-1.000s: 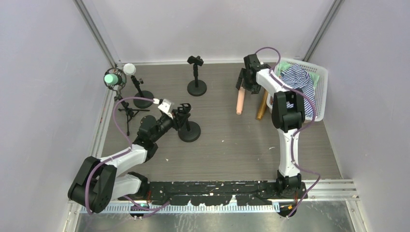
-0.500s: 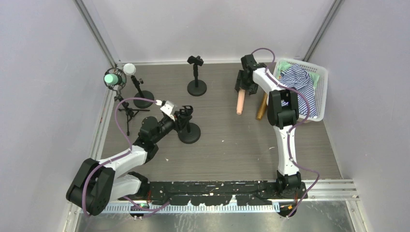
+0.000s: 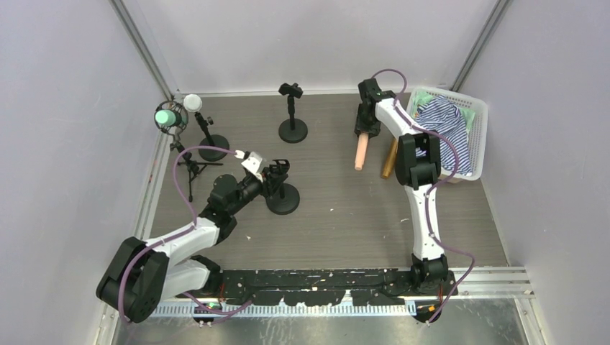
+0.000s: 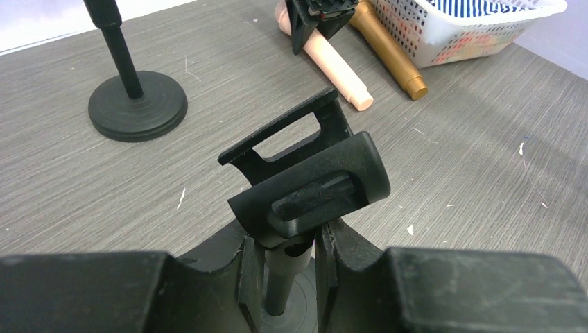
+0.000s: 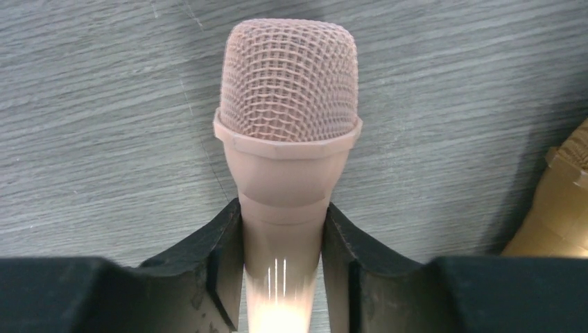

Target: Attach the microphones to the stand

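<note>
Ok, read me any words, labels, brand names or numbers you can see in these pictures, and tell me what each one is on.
None: no text can be read in any view. The peach-pink microphone in the right gripper, the golden-brown microphone, the black stand in the left gripper and the white basket bear no visible markings. The striped cloth shows only stripes.

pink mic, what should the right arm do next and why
Probably lift it off the table: the right end effector is shut on the peach-pink microphone below its mesh head, and the left end effector holds a stand whose clip is empty.
</note>
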You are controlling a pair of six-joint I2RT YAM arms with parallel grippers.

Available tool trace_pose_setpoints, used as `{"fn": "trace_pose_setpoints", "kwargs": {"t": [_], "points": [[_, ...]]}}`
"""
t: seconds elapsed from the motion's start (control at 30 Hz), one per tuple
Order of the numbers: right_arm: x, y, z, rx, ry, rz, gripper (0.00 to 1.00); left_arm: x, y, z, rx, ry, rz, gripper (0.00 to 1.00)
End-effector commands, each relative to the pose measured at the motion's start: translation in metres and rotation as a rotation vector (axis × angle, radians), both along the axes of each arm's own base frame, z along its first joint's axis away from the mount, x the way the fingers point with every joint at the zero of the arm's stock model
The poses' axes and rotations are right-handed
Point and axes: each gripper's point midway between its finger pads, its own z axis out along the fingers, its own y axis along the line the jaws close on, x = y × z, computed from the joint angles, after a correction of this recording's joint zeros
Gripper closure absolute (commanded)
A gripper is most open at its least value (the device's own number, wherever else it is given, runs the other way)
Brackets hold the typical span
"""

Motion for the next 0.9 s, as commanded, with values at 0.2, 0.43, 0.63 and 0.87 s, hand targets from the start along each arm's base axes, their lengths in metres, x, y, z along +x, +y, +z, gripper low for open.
{"fn": "trace_pose_setpoints", "kwargs": {"t": [0.2, 0.43, 0.63, 0.87], "points": [[-0.003, 0.025, 0.060, 0.201, -0.257, 0.021, 0.92, -0.022, -0.003, -0.032, 0.024, 0.149, -0.041, 1.00], [-0.046, 0.035, 0.122, 0.367, -0.527, 0.071, 0.99, -0.027, -0.001, -0.026, 0.001, 0.144, -0.043, 1.00], [-0.096, 0.041, 0.178, 0.488, -0.751, 0.171, 0.99, -0.032, 0.002, -0.028, 0.009, 0.141, -0.045, 1.00], [-0.139, 0.016, 0.222, 0.471, -0.913, 0.123, 0.99, -0.037, 0.000, -0.019, -0.011, 0.132, -0.062, 1.00]]}}
